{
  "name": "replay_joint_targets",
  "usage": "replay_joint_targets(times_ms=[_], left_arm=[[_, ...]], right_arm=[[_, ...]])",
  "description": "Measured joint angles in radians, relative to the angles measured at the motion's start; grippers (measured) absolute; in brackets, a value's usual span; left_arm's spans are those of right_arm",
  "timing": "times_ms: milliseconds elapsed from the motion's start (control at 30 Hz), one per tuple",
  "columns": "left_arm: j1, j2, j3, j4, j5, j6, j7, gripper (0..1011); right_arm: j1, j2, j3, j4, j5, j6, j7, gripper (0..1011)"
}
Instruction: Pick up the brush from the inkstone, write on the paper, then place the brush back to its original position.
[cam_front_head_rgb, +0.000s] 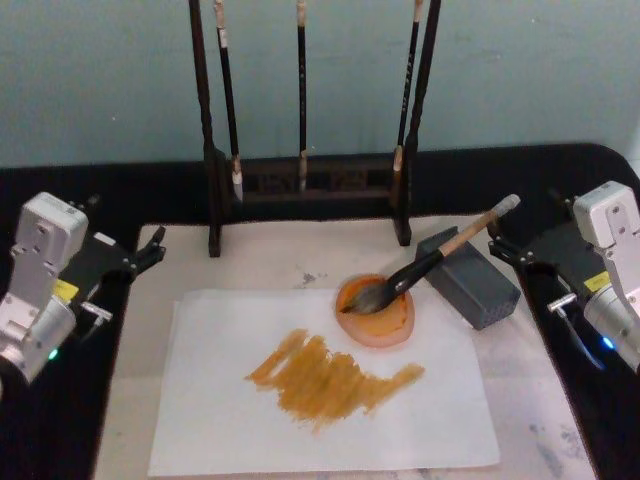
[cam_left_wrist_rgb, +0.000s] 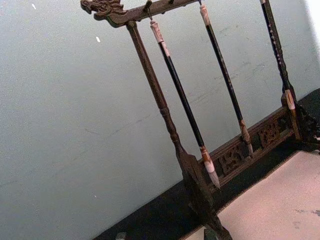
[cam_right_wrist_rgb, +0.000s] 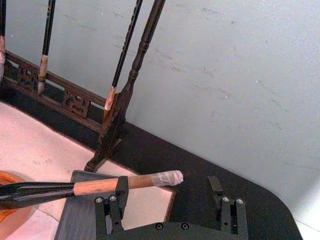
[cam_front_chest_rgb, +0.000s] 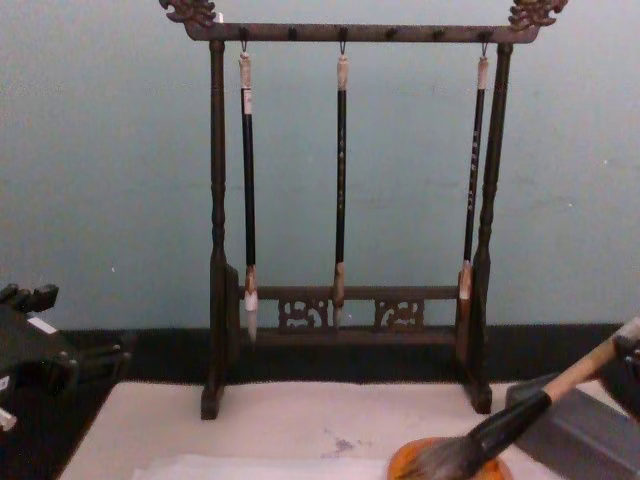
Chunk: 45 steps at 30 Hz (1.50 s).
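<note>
**Brush at rest in the inkstone, right tool released beside its handle**

The black tabletop (cam_front_head_rgb: 100, 190) carries a beige mat (cam_front_head_rgb: 280, 265). At the mat's far edge stands the dark wooden rack (cam_front_chest_rgb: 216, 200). The head view cuts off its top, while the chest view shows the carved top rail and three thin black brushes (cam_front_chest_rgb: 341, 170) hanging from it.

The white paper (cam_front_head_rgb: 220, 420) lies nearer the robot, with orange-brown strokes (cam_front_head_rgb: 330, 380) across it. In the chest view just a strip of the paper shows at the lower edge.

The left tool (cam_front_head_rgb: 150, 250) sits at the mat's left edge, well apart from the paper; it is released. The right tool (cam_front_head_rgb: 508, 250) is to the right of the grey block (cam_front_head_rgb: 475, 285).

The orange inkstone (cam_front_head_rgb: 385, 325) rests on the paper's far right corner. The brush (cam_front_head_rgb: 440, 255) lies with its bristles in the inkstone and its handle propped on the block.

The right wrist view shows that tool (cam_right_wrist_rgb: 168, 190) released, fingers wide apart. The taped handle end crosses one finger (cam_right_wrist_rgb: 121, 187); contact cannot be judged.
</note>
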Motion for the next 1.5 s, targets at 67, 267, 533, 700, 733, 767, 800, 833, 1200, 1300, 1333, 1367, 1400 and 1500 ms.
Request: replay_joint_targets(times_ms=[67, 267, 533, 700, 733, 767, 800, 833, 1200, 1300, 1333, 1367, 1400, 1500], left_arm=[[0.0, 0.0, 0.0, 0.0, 0.0, 0.0, 0.0, 1010], [0.0, 0.0, 0.0, 0.0, 0.0, 0.0, 0.0, 1009], [0.0, 0.0, 0.0, 0.0, 0.0, 0.0, 0.0, 1010], [0.0, 0.0, 0.0, 0.0, 0.0, 0.0, 0.0, 1010], [0.0, 0.0, 0.0, 0.0, 0.0, 0.0, 0.0, 1010], [0.0, 0.0, 0.0, 0.0, 0.0, 0.0, 0.0, 1009], [0.0, 0.0, 0.0, 0.0, 0.0, 0.0, 0.0, 1010], [0.0, 0.0, 0.0, 0.0, 0.0, 0.0, 0.0, 1010], [0.0, 0.0, 0.0, 0.0, 0.0, 0.0, 0.0, 1010], [0.0, 0.0, 0.0, 0.0, 0.0, 0.0, 0.0, 1010], [0.0, 0.0, 0.0, 0.0, 0.0, 0.0, 0.0, 1010], [0.0, 0.0, 0.0, 0.0, 0.0, 0.0, 0.0, 1010], [0.0, 0.0, 0.0, 0.0, 0.0, 0.0, 0.0, 1010], [0.0, 0.0, 0.0, 0.0, 0.0, 0.0, 0.0, 1010]], right_arm=[[0.0, 0.0, 0.0, 0.0, 0.0, 0.0, 0.0, 1000], [0.0, 0.0, 0.0, 0.0, 0.0, 0.0, 0.0, 1000], [0.0, 0.0, 0.0, 0.0, 0.0, 0.0, 0.0, 1000], [0.0, 0.0, 0.0, 0.0, 0.0, 0.0, 0.0, 1000], [0.0, 0.0, 0.0, 0.0, 0.0, 0.0, 0.0, 1000], [0.0, 0.0, 0.0, 0.0, 0.0, 0.0, 0.0, 1000], [0.0, 0.0, 0.0, 0.0, 0.0, 0.0, 0.0, 1000], [0.0, 0.0, 0.0, 0.0, 0.0, 0.0, 0.0, 1000], [-0.039, 0.02, 0.046, -0.057, 0.061, 0.026, 0.039, 1000], [-0.084, 0.031, 0.095, -0.104, 0.151, 0.054, 0.08, 1000], [-0.105, 0.034, 0.118, -0.125, 0.197, 0.068, 0.1, 1000], [-0.118, 0.035, 0.134, -0.136, 0.228, 0.078, 0.113, 1000], [-0.132, 0.036, 0.149, -0.149, 0.262, 0.089, 0.127, 1000], [-0.19, 0.034, 0.213, -0.196, 0.391, 0.135, 0.176, 1000]])
